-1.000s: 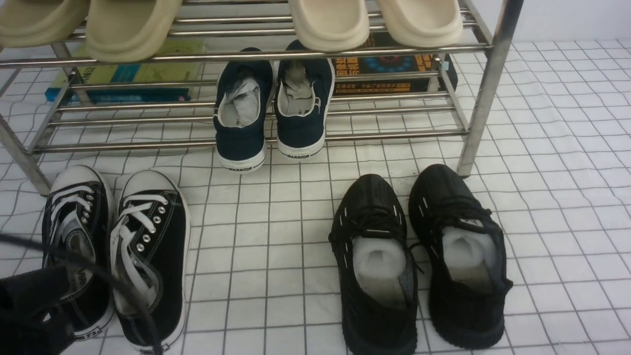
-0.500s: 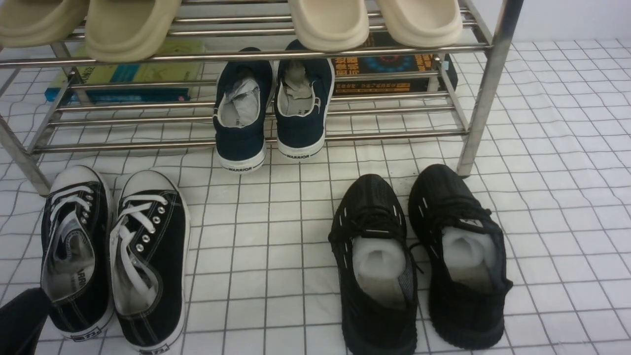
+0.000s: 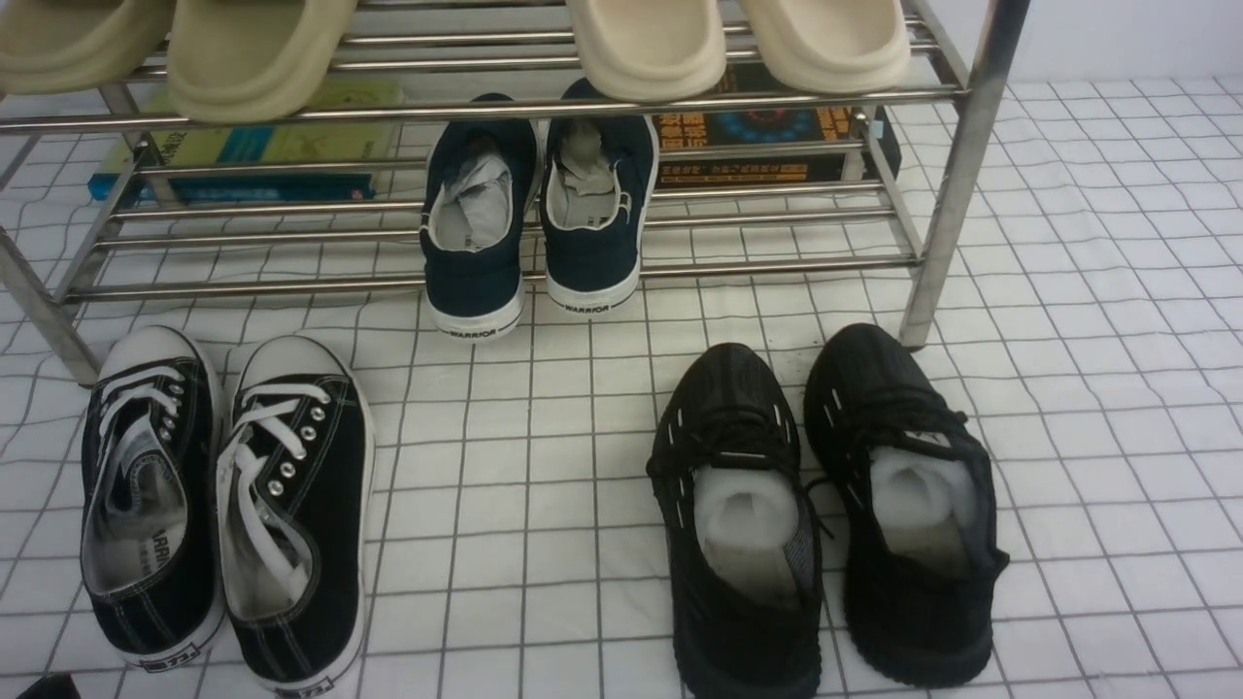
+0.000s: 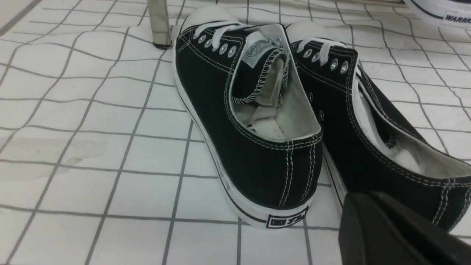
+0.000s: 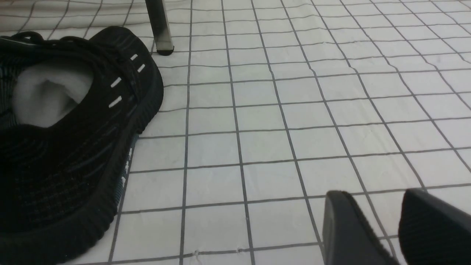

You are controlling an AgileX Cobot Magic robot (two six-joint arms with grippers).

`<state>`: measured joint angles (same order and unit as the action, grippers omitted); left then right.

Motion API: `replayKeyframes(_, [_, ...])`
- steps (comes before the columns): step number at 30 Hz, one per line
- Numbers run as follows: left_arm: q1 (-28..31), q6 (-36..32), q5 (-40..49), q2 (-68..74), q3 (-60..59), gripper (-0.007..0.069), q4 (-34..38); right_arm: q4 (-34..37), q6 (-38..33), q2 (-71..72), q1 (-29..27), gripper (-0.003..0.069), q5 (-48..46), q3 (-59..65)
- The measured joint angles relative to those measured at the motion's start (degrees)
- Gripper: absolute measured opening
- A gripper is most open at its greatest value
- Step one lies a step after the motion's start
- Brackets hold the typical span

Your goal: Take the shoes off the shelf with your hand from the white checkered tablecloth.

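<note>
The black canvas shoes (image 3: 223,505) with white laces stand side by side on the white checkered tablecloth (image 3: 544,466), in front of the left leg of the chrome shelf (image 3: 957,175), toes toward it. In the left wrist view the pair (image 4: 257,162) shows heel-on. My left gripper (image 4: 362,200) is shut and empty just behind the heel of the pair's left shoe, not touching it. Only a dark corner of it shows at the front view's bottom left. My right gripper (image 5: 373,200) is open and empty, low over bare cloth.
A navy WARRIOR pair (image 3: 534,214) sits on the shelf's lowest tier, beige slippers (image 3: 641,44) on the tier above, books behind. An all-black knit pair (image 3: 825,515) stands on the cloth at right, also in the right wrist view (image 5: 73,147) beside a shelf leg (image 5: 159,25).
My left gripper and its cables have drawn back down out of the front view's bottom left corner, uncovering the canvas shoes' heels. The shoes have not moved.
</note>
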<state>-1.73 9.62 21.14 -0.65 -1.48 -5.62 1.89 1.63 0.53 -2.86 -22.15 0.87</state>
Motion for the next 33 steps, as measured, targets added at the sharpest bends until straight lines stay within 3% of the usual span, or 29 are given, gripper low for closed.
replayKeyframes(7, [-2.58,0.43,0.44,-0.06,0.05,0.0022,-0.63,0.00,0.00,0.00,0.00,0.0239,0.00,0.00])
replayKeyframes(33, [-2.58,0.43,0.55,-0.06,0.05,0.0041,-0.77,0.00,0.00,0.00,0.00,0.0239,0.00,0.00])
